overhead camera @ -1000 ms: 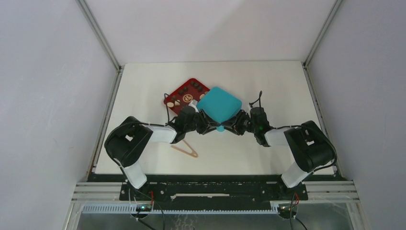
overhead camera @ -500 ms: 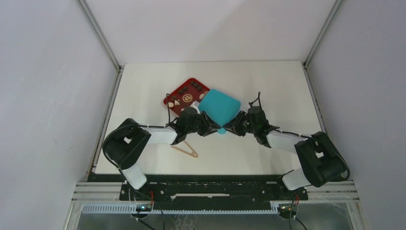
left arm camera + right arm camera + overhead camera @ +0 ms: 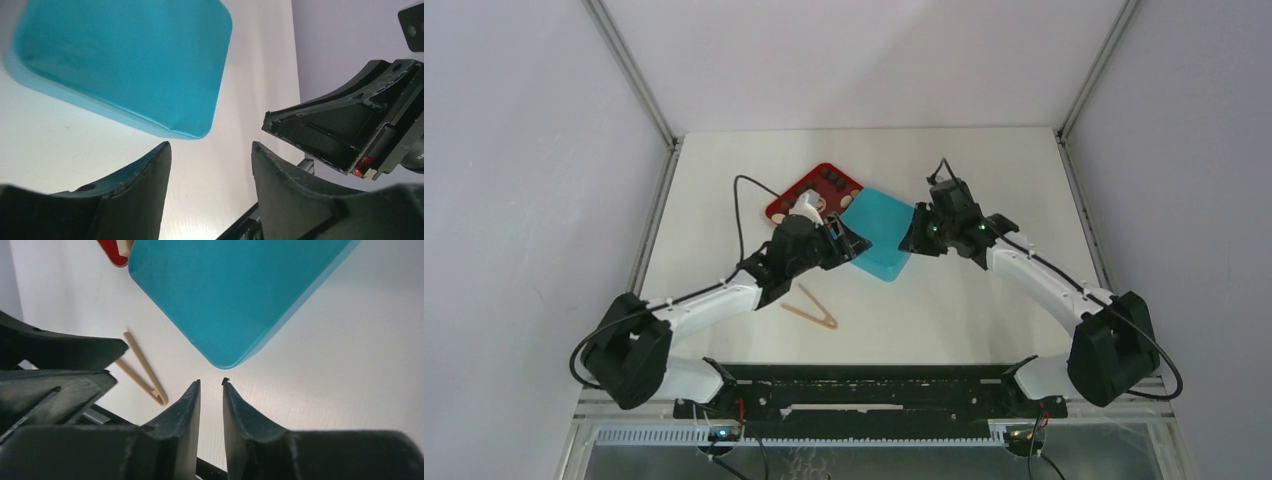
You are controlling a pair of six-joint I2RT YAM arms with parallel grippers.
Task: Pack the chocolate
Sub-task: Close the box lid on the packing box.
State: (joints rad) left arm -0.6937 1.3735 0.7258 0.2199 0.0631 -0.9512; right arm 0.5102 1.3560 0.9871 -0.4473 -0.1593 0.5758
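Observation:
The teal box (image 3: 880,236) lies with its lid on next to the red tray (image 3: 796,190). The tray holds small chocolate pieces, dark ones (image 3: 832,180) at the back and cream ones (image 3: 790,213) nearer. My left gripper (image 3: 848,240) hovers over the box's left edge, open and empty. In the left wrist view the box (image 3: 130,60) lies beyond the empty left gripper (image 3: 211,147). My right gripper (image 3: 912,238) hangs at the box's right side. In the right wrist view the right gripper (image 3: 211,382) is shut to a narrow slit, holding nothing, just short of the box corner (image 3: 225,295).
The tan wooden tongs (image 3: 810,308) lie on the white table in front of the box, and in the right wrist view the tongs (image 3: 142,370) lie left of the fingers. A black cable (image 3: 742,205) loops above the left arm. Grey walls close in three sides.
Both grippers have lifted away from the box's near corner and moved apart, left to the left edge, right to the right. The box has shifted slightly.

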